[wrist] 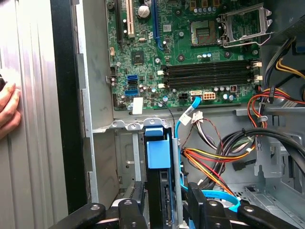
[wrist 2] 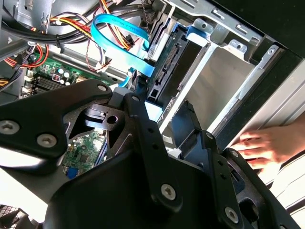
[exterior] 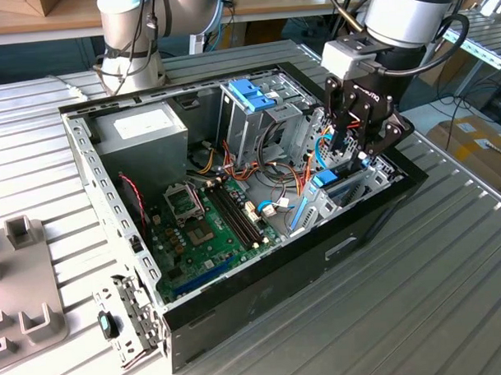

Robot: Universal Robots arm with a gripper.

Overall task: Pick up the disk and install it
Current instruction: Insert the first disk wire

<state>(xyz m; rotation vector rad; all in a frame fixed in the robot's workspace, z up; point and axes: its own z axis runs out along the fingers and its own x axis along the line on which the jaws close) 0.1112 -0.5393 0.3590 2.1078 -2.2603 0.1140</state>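
The disk (wrist: 159,155) stands on edge in the drive bay (wrist: 125,164) at the front corner of the open computer case (exterior: 262,278), its light blue carrier rail facing the motherboard. My gripper (wrist: 164,200) reaches down into that bay with a black finger (wrist: 131,210) on either side of the disk, part open. In the exterior view the gripper (exterior: 346,155) hangs over the case's corner on the exterior view's right, with the disk's blue rail (exterior: 326,181) just below it. In the second wrist view the disk's dark connector edge (wrist 2: 167,71) lies against the silver bay wall (wrist 2: 224,81).
A person's hand (wrist 2: 267,143) rests on the table beside the case, also seen as a hand (wrist: 7,107) past the black case wall. A blue data cable (wrist 2: 119,45), bundled power wires (wrist: 214,162), the motherboard (exterior: 207,230) and a tall drive cage with a blue bracket (exterior: 251,93) crowd the case.
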